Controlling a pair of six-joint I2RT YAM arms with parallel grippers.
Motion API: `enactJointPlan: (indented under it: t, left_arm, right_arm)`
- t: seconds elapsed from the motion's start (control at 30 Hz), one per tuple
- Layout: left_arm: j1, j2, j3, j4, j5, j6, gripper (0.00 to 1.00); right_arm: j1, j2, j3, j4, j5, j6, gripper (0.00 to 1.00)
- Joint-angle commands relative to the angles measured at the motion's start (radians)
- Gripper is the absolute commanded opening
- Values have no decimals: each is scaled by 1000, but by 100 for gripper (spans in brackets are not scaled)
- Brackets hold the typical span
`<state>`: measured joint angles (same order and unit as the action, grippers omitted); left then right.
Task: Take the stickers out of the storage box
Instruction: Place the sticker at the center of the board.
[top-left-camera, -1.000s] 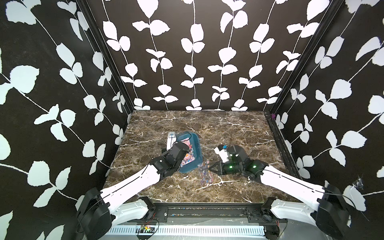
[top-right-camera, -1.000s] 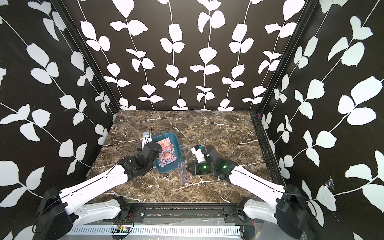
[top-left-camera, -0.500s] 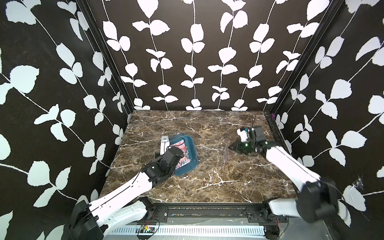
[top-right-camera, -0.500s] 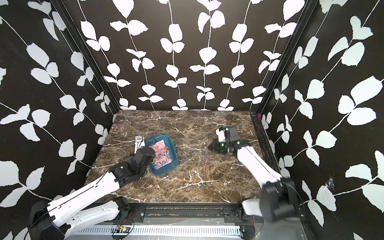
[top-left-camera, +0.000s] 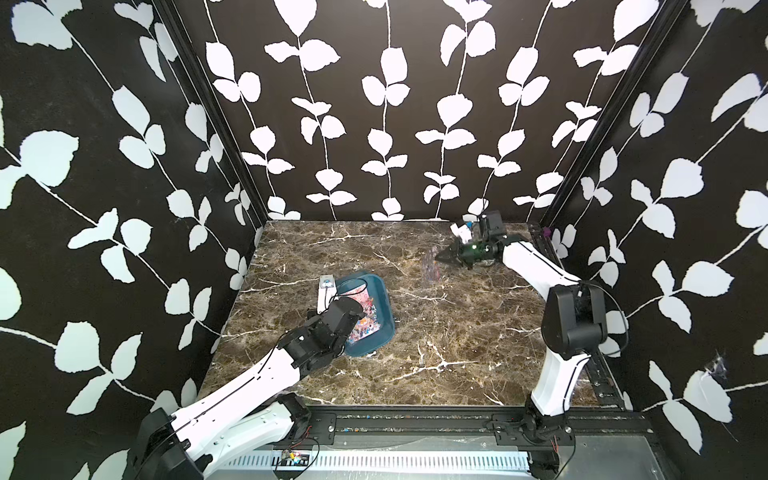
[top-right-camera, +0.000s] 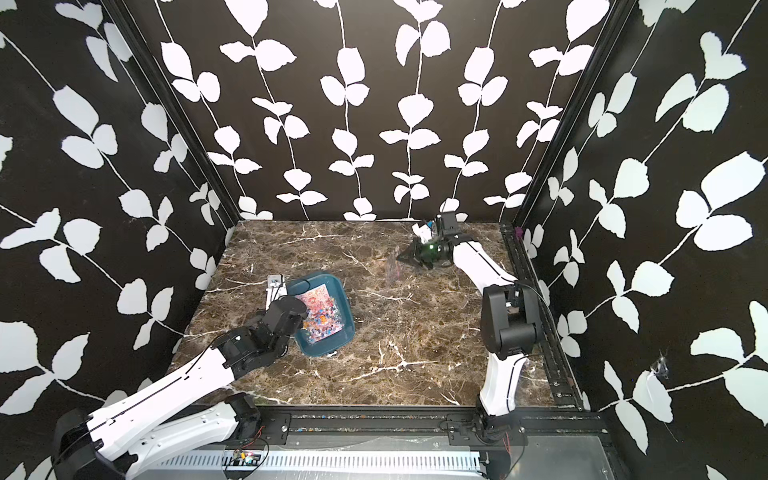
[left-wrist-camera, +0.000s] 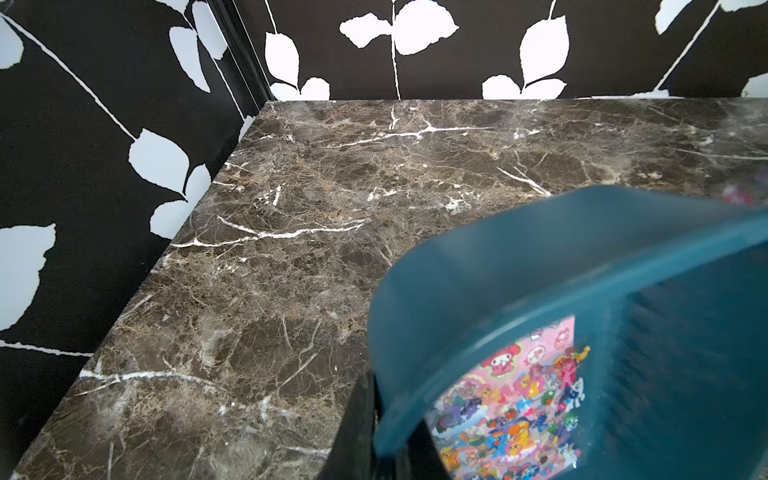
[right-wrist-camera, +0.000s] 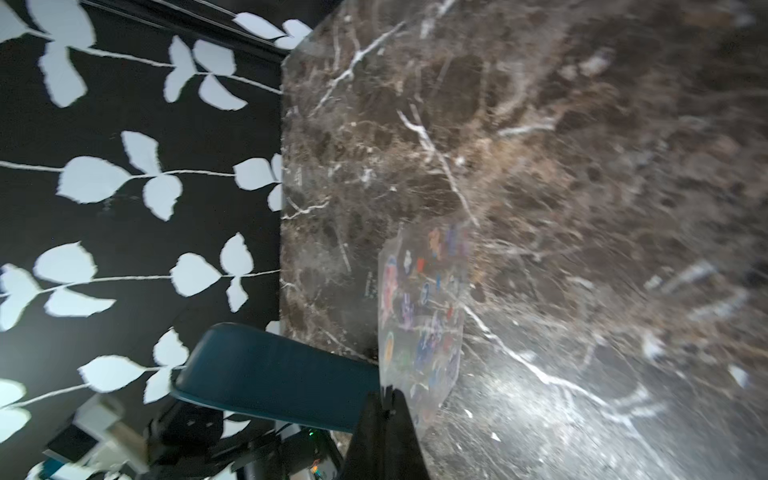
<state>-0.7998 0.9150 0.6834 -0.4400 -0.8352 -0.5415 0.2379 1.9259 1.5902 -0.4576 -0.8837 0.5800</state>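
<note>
The teal storage box (top-left-camera: 381, 335) (top-right-camera: 343, 296) sits left of the table's middle and looks tilted. My left gripper (left-wrist-camera: 386, 449) is shut on its near-left rim, one finger (left-wrist-camera: 360, 419) outside the wall. In the storage box (left-wrist-camera: 519, 266) lie pink cartoon stickers (top-left-camera: 368, 309) (top-right-camera: 322, 313) (left-wrist-camera: 515, 399). At the far right of the table my right gripper (top-left-camera: 438, 258) (top-right-camera: 400, 258) (right-wrist-camera: 386, 395) is shut on the edge of a clear sheet of small coloured stickers (top-left-camera: 430, 268) (top-right-camera: 392, 269) (right-wrist-camera: 424, 307), which hangs just above the marble.
Black leaf-patterned walls close in the marble table (top-left-camera: 436, 340) on three sides. A black rail with a small purple piece (top-left-camera: 547, 232) runs along the right edge. The right arm's elbow (top-left-camera: 573, 320) stands tall at the right.
My right arm has swung from beside the box to the far right of the table, carrying the clear sheet. My left gripper and the box have shifted slightly nearer.
</note>
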Motion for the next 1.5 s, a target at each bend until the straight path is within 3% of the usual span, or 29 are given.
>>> enactJointPlan:
  t: [0.0, 0.17, 0.4, 0.9, 1.13, 1.27, 1.47]
  left_arm:
    - [4, -22, -10, -14, -15, -13, 0]
    - [5, -15, -6, -7, -6, -12, 0]
    - [5, 8, 11, 2, 17, -6, 0]
    - [5, 23, 19, 18, 31, 6, 0]
    - [5, 27, 27, 21, 42, 6, 0]
    - [6, 37, 30, 26, 48, 9, 0]
    - [6, 39, 39, 25, 70, 17, 0]
  right_arm:
    - [10, 101, 78, -41, -56, -9, 0]
    - [35, 203, 65, -26, -53, -21, 0]
    - [40, 289, 121, -140, 63, -105, 0]
    - [39, 210, -97, 60, 213, -26, 1]
    - [43, 241, -68, 41, 218, -34, 17]
    - [52, 224, -75, 21, 259, -48, 45]
    - [54, 107, -167, 38, 378, -50, 59]
